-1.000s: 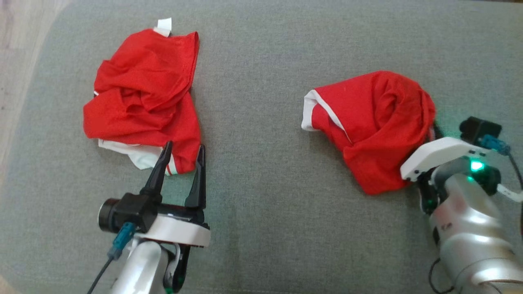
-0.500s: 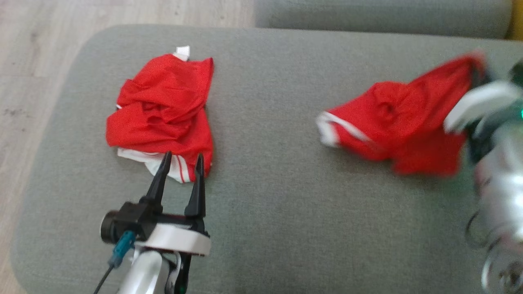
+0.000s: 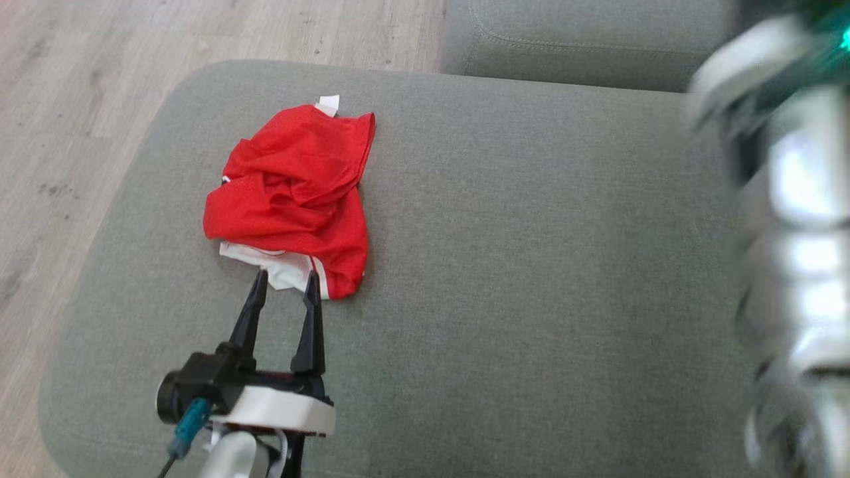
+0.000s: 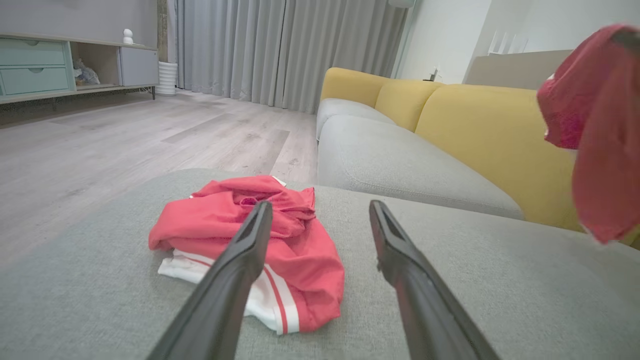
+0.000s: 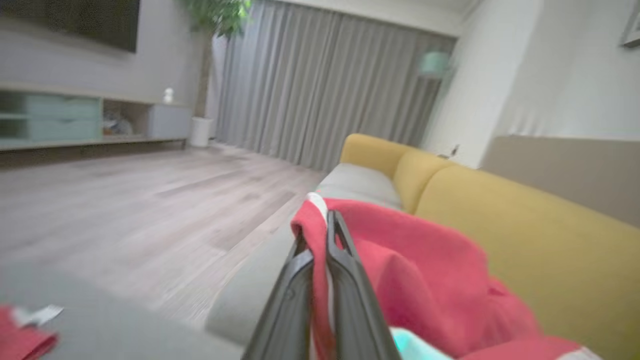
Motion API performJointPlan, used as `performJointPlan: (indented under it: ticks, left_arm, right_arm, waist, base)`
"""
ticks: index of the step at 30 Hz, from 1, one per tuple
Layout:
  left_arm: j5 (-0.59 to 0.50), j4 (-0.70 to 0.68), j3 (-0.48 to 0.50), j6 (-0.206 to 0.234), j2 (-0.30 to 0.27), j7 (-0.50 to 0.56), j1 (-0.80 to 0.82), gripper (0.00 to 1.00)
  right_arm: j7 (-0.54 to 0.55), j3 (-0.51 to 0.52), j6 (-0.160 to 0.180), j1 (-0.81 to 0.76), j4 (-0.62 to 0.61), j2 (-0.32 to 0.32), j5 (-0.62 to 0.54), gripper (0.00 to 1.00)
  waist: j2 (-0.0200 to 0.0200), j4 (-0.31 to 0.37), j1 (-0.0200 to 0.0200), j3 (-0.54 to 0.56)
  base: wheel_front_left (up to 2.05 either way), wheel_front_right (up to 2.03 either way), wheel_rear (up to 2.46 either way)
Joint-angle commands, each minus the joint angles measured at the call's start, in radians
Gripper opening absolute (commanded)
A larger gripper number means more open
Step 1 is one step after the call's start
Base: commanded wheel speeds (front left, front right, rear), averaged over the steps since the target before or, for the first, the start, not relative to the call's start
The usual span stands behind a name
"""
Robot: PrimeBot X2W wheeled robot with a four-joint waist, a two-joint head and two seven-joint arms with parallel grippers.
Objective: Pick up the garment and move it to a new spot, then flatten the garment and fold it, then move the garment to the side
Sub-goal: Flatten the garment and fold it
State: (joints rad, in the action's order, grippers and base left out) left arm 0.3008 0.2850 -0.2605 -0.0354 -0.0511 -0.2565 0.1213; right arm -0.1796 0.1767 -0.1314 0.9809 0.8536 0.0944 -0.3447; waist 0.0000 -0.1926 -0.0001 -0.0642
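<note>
Sideboard at the far wall: one open compartment, holding a small heap too blurred to identify; drawers beside it closed. Right gripper: fingers pressed together, clamped on a fold of the lifted garment, red with a white trim strip showing at the fingertips; the cloth drapes to the right of the fingers and down, in front of the yellow backrest. In the left wrist view this garment hangs in the air at the right edge, clear of the grey cushion. In the head view the right arm is a raised, smeared shape at the right edge (motion blur, no detail readable). Left gripper: fingers spread wide, nothing between them, low over the cushion. A second red garment lies crumpled on the cushion's left part, white hem towards the robot; the left gripper's tips sit at that near hem, both fingertips overlapping the white cloth in the head view; contact cannot be told. The lifted garment is well apart from the left gripper, up and to its right.
</note>
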Motion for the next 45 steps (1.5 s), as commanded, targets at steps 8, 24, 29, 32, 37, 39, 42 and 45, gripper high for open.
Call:
performJointPlan:
  ticks: [8,24,29,32,37,39,42,45]
  left_arm:
    - [0.003,-0.026,0.028,-0.003,0.001,-0.005,0.031,1.00]
    - [-0.008,-0.019,0.037,-0.010,0.001,-0.005,0.027,1.00]
    - [-0.007,-0.026,0.036,-0.006,0.001,-0.005,0.022,1.00]
    - [-0.007,-0.031,0.038,-0.005,0.001,-0.005,0.024,1.00]
    - [-0.008,-0.032,0.033,-0.008,0.001,-0.005,0.036,1.00]
    - [-0.009,-0.033,0.033,-0.009,0.001,-0.005,0.040,1.00]
    - [-0.011,-0.033,0.030,-0.013,0.001,-0.005,0.054,1.00]
    - [-0.012,-0.028,0.024,-0.017,0.001,-0.005,0.067,1.00]
  right_arm:
    - [-0.030,-0.422,0.001,-0.393,0.030,-0.044,0.259,0.00]
    - [-0.052,-0.437,0.001,-0.642,-0.293,-0.044,0.473,1.00]
    - [-0.069,-0.328,0.001,-0.738,-0.407,-0.044,0.480,1.00]
    - [-0.073,-0.263,0.001,-0.801,-0.448,-0.044,0.489,1.00]
    - [-0.077,-0.204,0.001,-0.842,-0.470,-0.044,0.536,1.00]
    - [-0.078,-0.198,0.001,-0.837,-0.470,-0.044,0.545,1.00]
    - [-0.074,-0.179,0.001,-0.798,-0.451,-0.044,0.568,1.00]
    - [-0.042,-0.173,0.001,-0.737,-0.401,-0.044,0.624,1.00]
  waist:
    - [0.0000,0.021,0.0001,-0.017]
    - [0.0000,0.132,0.0001,-0.002]
    - [0.0000,0.165,0.0001,-0.002]
    - [0.0000,0.182,0.0001,-0.012]
    - [0.0000,0.196,0.0001,-0.035]
    - [0.0000,0.197,0.0001,-0.041]
    - [0.0000,0.192,0.0001,-0.060]
    - [0.0000,0.178,0.0001,-0.079]
  base:
    - [0.00,0.00,0.00]
    - [0.00,0.00,0.00]
    - [0.00,0.00,0.00]
    - [0.00,0.00,0.00]
    - [0.00,0.00,0.00]
    - [0.00,0.00,0.00]
    - [0.00,0.00,0.00]
    - [0.00,0.00,0.00]
